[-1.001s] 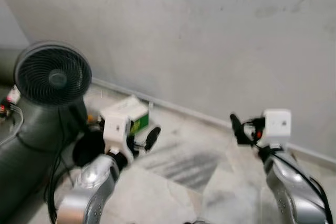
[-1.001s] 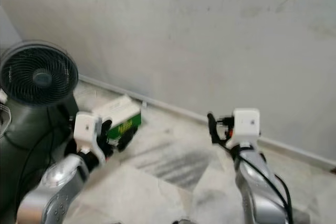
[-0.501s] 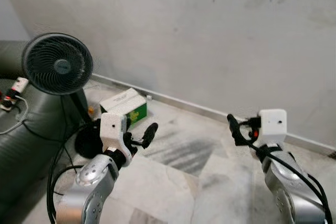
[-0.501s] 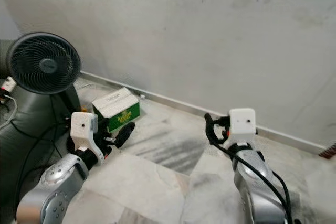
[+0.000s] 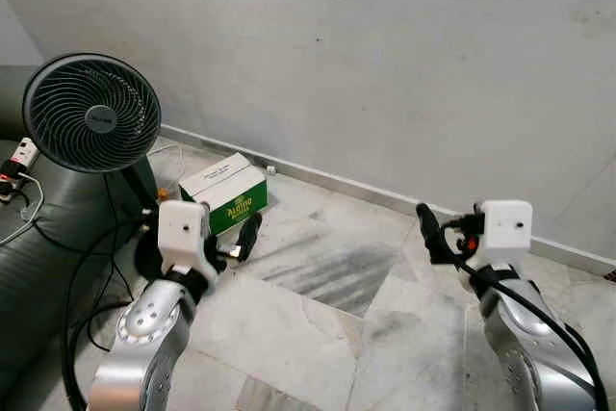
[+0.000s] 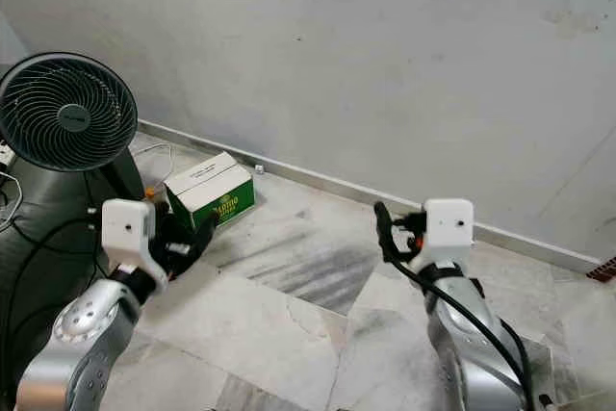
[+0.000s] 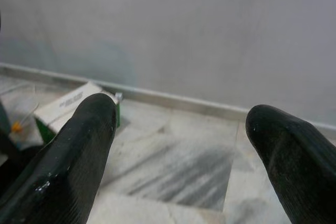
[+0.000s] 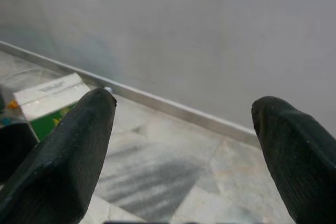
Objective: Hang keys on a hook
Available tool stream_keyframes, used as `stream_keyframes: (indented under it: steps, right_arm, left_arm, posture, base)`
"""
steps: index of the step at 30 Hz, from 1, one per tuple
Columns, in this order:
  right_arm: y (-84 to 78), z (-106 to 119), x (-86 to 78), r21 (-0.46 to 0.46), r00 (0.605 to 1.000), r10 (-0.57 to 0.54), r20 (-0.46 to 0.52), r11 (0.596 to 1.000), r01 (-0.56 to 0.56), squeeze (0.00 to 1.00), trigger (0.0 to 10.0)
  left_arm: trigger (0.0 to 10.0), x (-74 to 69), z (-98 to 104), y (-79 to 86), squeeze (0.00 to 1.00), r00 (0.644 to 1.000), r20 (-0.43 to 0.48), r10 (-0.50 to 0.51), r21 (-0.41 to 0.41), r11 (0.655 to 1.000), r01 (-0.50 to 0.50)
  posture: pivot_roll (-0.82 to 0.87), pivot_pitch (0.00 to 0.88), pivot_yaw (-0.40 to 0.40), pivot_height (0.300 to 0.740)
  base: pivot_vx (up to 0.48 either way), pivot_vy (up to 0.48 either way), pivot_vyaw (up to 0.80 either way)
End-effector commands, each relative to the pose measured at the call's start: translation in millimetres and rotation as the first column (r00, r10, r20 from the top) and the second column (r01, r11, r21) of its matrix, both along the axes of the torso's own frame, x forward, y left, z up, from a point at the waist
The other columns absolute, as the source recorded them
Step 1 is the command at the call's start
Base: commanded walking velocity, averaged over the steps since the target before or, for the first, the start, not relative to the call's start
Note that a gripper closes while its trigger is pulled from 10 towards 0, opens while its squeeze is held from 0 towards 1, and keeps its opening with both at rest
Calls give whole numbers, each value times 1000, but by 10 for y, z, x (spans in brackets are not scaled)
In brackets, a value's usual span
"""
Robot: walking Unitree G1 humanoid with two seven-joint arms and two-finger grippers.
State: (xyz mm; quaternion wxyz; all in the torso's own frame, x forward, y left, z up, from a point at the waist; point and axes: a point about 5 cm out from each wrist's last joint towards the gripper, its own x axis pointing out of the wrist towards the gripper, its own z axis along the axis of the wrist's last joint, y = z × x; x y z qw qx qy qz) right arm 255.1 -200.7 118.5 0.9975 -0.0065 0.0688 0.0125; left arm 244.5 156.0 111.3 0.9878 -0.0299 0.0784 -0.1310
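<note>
Since a second ago, both raised arms have been drawn slightly apart. Left gripper (image 7: 178, 145) and right gripper (image 8: 184, 145) are spread, holding nothing. No keys or hook can be seen above the green-and-white cardboard box (image 5: 226, 195), so the whole task is judged undone.

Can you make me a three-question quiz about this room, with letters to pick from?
1. Where is the fan?
A. On the robot's left
B. On the robot's right
C. Hanging on the wall

2. What colours are on the box?
A. Red and black
B. Green and white
C. Blue and yellow

3. How are the left gripper and the right gripper?
A. Both open
B. Both shut
C. Both holding keys

Answers: 1 A, the fan stands beside the left arm. 2 B, it has green sides and a white top. 3 A, each wrist view shows a wide bare gap between the fingers.
</note>
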Motion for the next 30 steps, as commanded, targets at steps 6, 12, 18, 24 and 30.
stream_keyframes:
  steps: [6, 12, 18, 24, 30]
  right_arm:
    - [-21, -76, -72, 26, 1000, -24, 2, 999, 24, 0, 10000]
    - [40, -96, -44, 40, 1000, -19, -7, 999, 19, 0, 10000]
    - [27, -69, 20, 39, 1000, -17, 3, 999, 17, 0, 10000]
    - [40, -62, 37, 42, 1000, -17, 7, 999, 17, 0, 10000]
    - [60, -84, 11, 45, 1000, -16, 3, 999, 16, 0, 10000]
  left_arm:
    - [10000, -103, -92, 25, 0, 999, -13, -46, 45, 998, 46]
    - [10000, -82, -76, 26, 0, 998, -1, -69, 50, 996, 69]
    - [10000, -18, -25, 16, 0, 998, 16, -58, 15, 998, 58]
    - [10000, 37, 25, 26, 0, 999, 18, -32, -24, 999, 32]
    - [10000, 69, 60, 26, 0, 1000, 20, -23, -44, 999, 24]
  posture:
    - [-25, 80, 12, 740]
    - [-21, 69, 20, 740]
    - [-19, 64, 19, 740]
    - [-19, 64, 19, 740]
    - [-19, 49, 24, 740]
  base:
    - [0, 0, 0]
    - [0, 0, -531]
    - [0, 0, -788]
    - [0, 0, -788]
    - [0, 0, -788]
